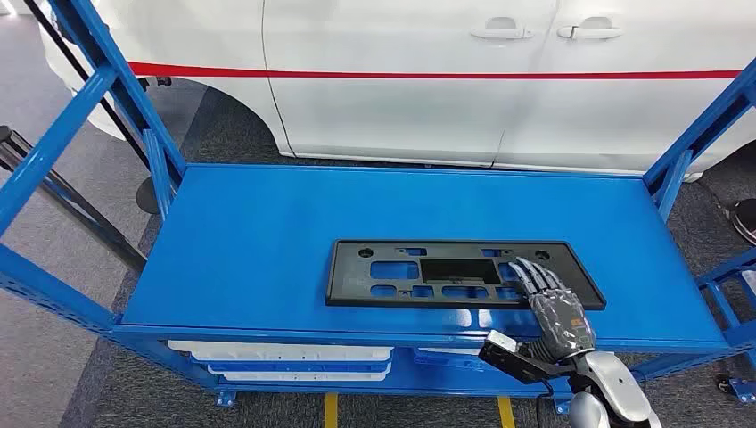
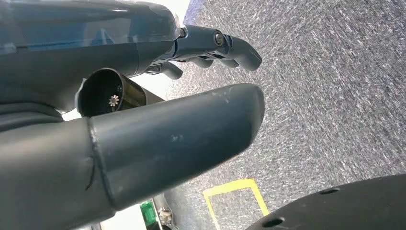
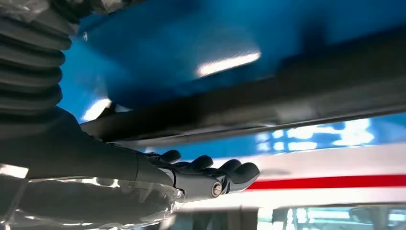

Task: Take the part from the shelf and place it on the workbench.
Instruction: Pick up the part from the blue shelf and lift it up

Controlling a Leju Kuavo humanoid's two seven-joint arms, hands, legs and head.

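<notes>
Black part (image 1: 464,273) flat on blue shelf (image 1: 267,241), right robot hand (image 1: 548,299) (fingers extended) above

Your head view looks forward and down on the blue shelf (image 1: 267,241). Your right wrist view sits close above that shelf surface, sharing the white car (image 3: 335,165). Your left wrist view faces the carpet floor (image 2: 335,96).

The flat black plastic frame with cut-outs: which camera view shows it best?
The head view. There the flat black plastic frame lies whole on the blue shelf top, with the right hand hovering over its right end. The right wrist view shows it blurred and edge-on as a dark band. The left wrist view looks at grey floor.
</notes>
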